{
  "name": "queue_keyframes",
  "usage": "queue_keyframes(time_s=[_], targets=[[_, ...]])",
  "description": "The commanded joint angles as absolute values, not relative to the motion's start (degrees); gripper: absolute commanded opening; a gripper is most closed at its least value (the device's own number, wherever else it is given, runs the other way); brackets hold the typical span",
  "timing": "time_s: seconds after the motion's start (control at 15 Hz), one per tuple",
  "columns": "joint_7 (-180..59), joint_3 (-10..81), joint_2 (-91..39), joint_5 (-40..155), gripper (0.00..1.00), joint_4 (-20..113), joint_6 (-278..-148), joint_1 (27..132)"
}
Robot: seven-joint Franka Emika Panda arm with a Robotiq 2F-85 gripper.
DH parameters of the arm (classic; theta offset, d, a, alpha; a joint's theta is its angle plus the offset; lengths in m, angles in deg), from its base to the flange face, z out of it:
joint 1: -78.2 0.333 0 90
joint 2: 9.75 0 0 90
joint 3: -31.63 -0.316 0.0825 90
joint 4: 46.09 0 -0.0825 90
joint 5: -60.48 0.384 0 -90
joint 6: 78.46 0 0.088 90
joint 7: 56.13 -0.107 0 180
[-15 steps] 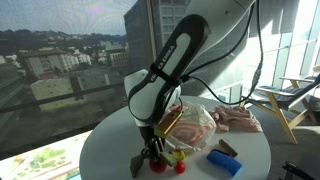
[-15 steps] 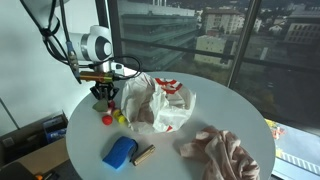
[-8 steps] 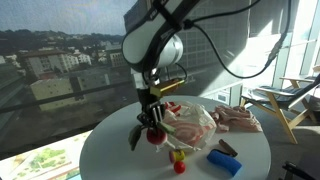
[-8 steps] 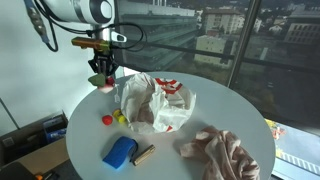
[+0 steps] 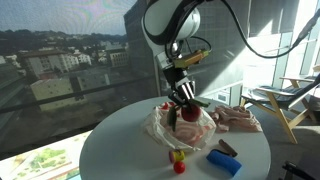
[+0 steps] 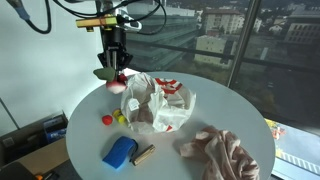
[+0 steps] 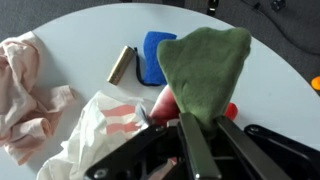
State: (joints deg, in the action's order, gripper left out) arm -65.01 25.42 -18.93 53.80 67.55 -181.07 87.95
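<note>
The round white table (image 5: 110, 140) (image 6: 215, 110) lies well below the claw (image 5: 186, 104) (image 6: 116, 71) (image 7: 190, 135). Below the claw and to one side is a crumpled white plastic bag with red print (image 5: 203, 131) (image 6: 162, 105) (image 7: 95, 130), its mouth loosely open. Its folds hide whatever may be inside. Beyond the bag from the claw lies a rumpled pink cloth (image 5: 238, 120) (image 6: 226, 153) (image 7: 25, 85). Below the claw and off to one side sits a blue rectangular block (image 5: 224, 160) (image 6: 120, 152) (image 7: 155, 55), with a short dark bar (image 5: 228, 147) (image 6: 143, 154) (image 7: 122, 65) just beside it. A small red ball (image 5: 180, 167) (image 6: 107, 119) and a small yellow piece (image 5: 178, 154) (image 6: 120, 117) lie near each other at the bag's edge. The claw's fingers are pinched on a red soft toy fruit with a green cloth leaf (image 5: 189, 115) (image 6: 118, 84) (image 7: 205, 65), held in the air beside the bag and not inside it. Half a second ago the claw carried the toy fruit lower, over bare table beside the bag, and a second ago it was down at table level by the red ball. It now hangs higher, still beside the bag, and everything else has stayed put. In the wrist view the toy fruit's long axis runs in line with the fingers. Its red body sits at the tips and its leaf fans out beyond them.
</note>
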Motion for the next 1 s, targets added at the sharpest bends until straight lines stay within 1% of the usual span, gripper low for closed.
queue_keyframes(time_s=[0.0, 0.13, 0.33, 0.53, 0.93], targets=[[-71.8, 26.3, -23.5, 48.6, 0.04, 67.3, -180.9, 88.1], [-73.9, 27.1, -26.5, 46.7, 0.06, 66.5, -183.8, 88.0], [-77.5, 28.7, -30.7, 42.9, 0.04, 65.3, -190.6, 88.3], [-80.9, 30.2, -33.5, 43.3, 0.04, 64.1, -198.0, 88.3], [-84.6, 32.4, -33.4, 43.2, 0.06, 65.6, -213.8, 89.2]])
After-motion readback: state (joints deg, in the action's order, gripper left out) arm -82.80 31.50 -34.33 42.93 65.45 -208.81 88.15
